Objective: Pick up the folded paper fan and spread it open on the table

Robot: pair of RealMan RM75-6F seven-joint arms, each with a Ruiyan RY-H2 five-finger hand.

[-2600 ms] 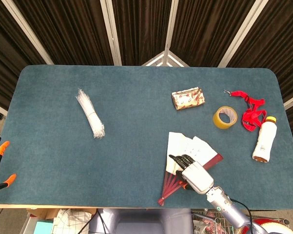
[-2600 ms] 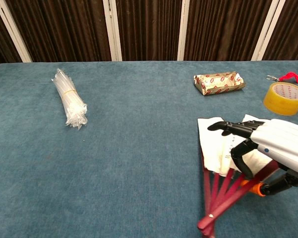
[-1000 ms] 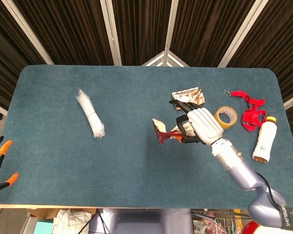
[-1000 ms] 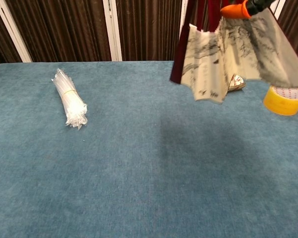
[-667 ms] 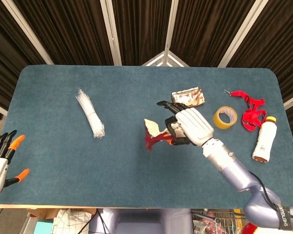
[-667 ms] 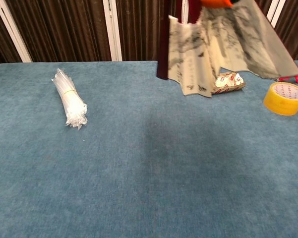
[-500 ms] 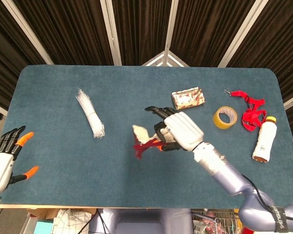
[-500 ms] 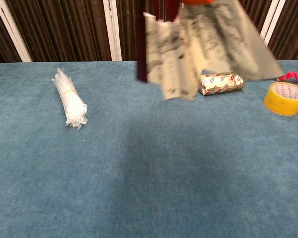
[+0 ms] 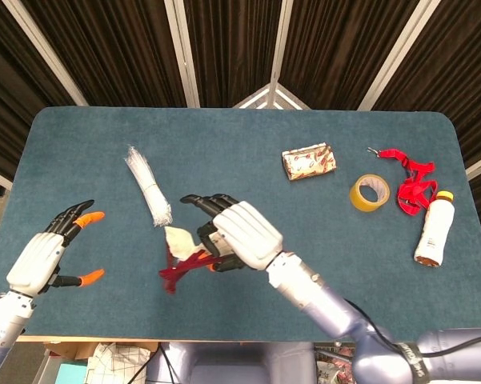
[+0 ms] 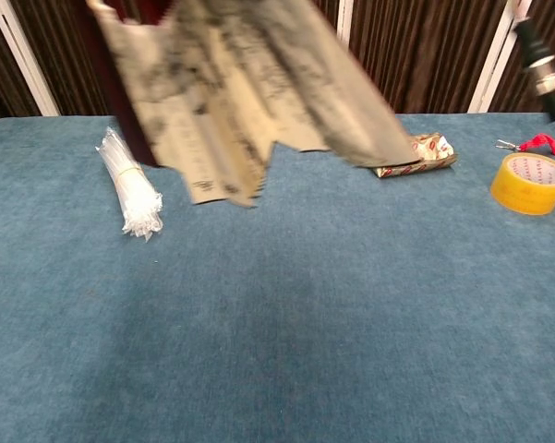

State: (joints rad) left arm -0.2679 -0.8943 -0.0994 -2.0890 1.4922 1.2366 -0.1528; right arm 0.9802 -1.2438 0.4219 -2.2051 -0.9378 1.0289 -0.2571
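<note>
Left hand (image 9: 42,258): raised at the table's (image 9: 80,152) near-left edge, left of the fan (image 9: 180,258), fingers spread, holding nothing. It stands apart from the fan.

Straw bundle (image 9: 148,196): lies on the table just beyond and left of the fan. Risk: the fan's hanging paper or ribs could sweep it if the fan is lowered here.

Fan: clear of the table, partly spread, its red ribs gathered in the right hand. In the chest view the paper (image 10: 240,101) hangs loose, blurred and uneven, well above the cloth. Risk: the paper could crease or tear if pulled unevenly, and laying it down half open would leave it only partly spread.

Right hand (image 9: 236,232): just right of the fan, fingers closed on the ribs. How firmly it holds is hard to judge from above. Risk: a loose hold near the pivot may let the ribs slip or the fan swing.

Packet (image 9: 309,162), tape (image 9: 369,193), lanyard (image 9: 410,180) and bottle (image 9: 433,228): well right of the fan, no likely interference.
</note>
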